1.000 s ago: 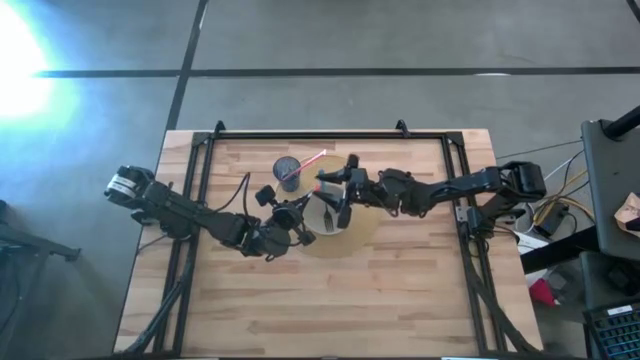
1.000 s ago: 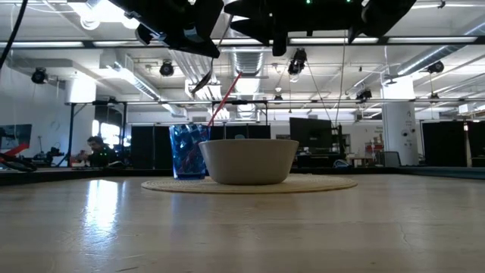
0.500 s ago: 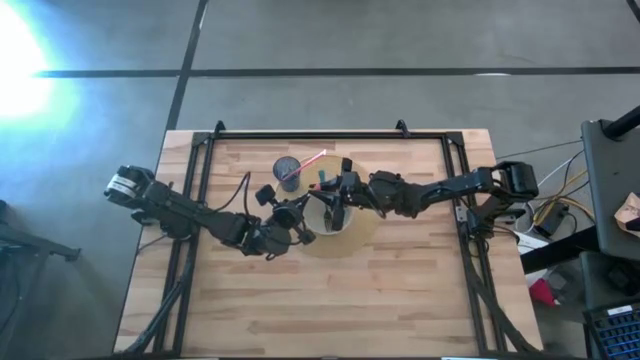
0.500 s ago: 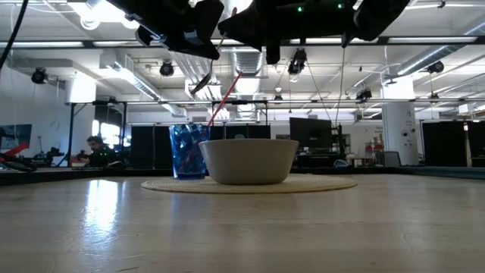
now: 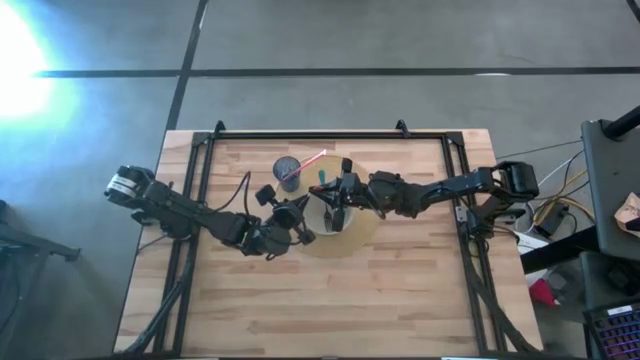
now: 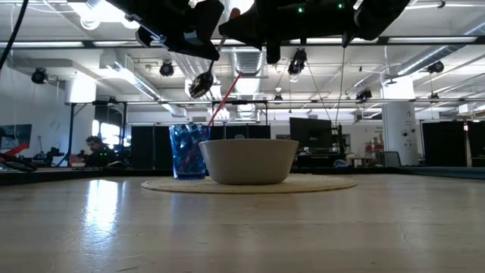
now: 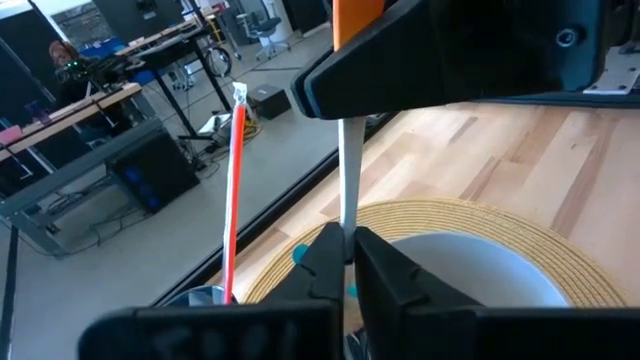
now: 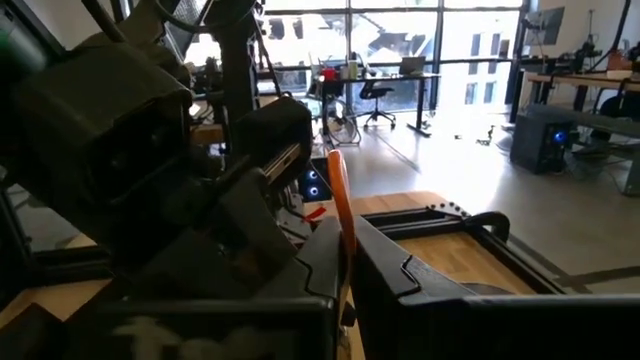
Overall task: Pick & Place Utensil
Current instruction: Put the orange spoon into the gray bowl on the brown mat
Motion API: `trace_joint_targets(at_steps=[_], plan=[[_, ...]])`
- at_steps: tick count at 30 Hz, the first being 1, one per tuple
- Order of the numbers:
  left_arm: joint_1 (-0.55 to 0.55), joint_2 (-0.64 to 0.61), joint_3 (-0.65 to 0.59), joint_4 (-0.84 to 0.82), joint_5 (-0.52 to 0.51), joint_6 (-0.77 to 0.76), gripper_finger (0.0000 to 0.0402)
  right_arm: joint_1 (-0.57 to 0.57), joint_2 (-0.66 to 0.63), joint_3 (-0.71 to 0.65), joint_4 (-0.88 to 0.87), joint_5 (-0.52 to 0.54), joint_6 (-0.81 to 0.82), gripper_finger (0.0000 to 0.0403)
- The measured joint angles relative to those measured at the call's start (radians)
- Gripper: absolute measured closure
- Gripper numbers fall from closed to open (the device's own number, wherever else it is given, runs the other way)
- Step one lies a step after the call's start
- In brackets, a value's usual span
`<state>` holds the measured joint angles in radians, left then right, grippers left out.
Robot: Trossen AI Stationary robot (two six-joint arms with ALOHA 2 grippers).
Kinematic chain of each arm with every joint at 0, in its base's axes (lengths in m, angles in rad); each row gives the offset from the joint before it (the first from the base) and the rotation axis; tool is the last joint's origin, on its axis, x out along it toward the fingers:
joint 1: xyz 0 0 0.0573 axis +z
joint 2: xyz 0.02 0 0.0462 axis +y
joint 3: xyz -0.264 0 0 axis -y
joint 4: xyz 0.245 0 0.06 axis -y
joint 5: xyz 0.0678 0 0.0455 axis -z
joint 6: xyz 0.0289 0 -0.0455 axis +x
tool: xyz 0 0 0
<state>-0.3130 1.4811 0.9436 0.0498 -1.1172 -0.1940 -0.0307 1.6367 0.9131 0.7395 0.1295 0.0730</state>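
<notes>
A spoon with a metal bowl [image 6: 201, 83], a pale shaft [image 7: 349, 180] and an orange handle end [image 8: 340, 205] hangs in the air between both grippers. It is above a white bowl [image 6: 248, 161] that stands on a round woven mat [image 6: 318, 184]. My left gripper [image 5: 300, 215] and my right gripper [image 5: 335, 195] meet over the bowl's left rim, both shut on the spoon. Beside the bowl stands a blue cup [image 6: 186, 152] with a red straw [image 6: 223, 98] leaning out of it. My left gripper pinches the spoon's pale shaft [image 7: 349, 215] between its two fingers, which lie across it. The spoon is clear of the table, and its metal bowl sticks out below the gripper in the low view. My right gripper pinches the orange handle end [image 8: 341, 225] between its two fingers, coming from the table's right side. This hold sits farther along the spoon than the left gripper's hold. The spoon is clear of the white bowl.
The blue cup [image 5: 287, 168] and its straw [image 5: 312, 162] stand just beyond the two grippers, toward the table's far edge. A black frame [image 5: 300, 136] runs round the wooden table. The near half of the tabletop [image 5: 330, 300] is bare wood.
My right gripper has shut on the spoon's orange handle end. The spoon's metal bowl has turned a little under the left gripper and shows rounder in the low view.
</notes>
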Motion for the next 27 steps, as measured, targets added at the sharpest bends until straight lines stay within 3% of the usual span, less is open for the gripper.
trace_joint_targets(at_steps=[8, 16, 22, 27], plan=[[-0.001, 0.000, 0.000, 0.003, 0.021, 0.014, 0.0360, 0.000, -0.002, -0.002, -0.051, 0.001, -0.020, 0.0394], [-0.001, 0.000, 0.000, -0.001, 0.035, 0.037, 0.0290, 0.000, -0.028, -0.002, -0.128, -0.010, -0.030, 0.0394], [0.000, -0.023, 0.000, -0.002, 0.029, 0.037, 0.0245, 0.000, -0.096, -0.002, -0.240, -0.010, -0.077, 0.0394], [0.002, -0.062, 0.000, 0.001, 0.027, 0.037, 0.0237, -0.002, -0.174, -0.002, -0.358, -0.009, -0.143, 0.0394]])
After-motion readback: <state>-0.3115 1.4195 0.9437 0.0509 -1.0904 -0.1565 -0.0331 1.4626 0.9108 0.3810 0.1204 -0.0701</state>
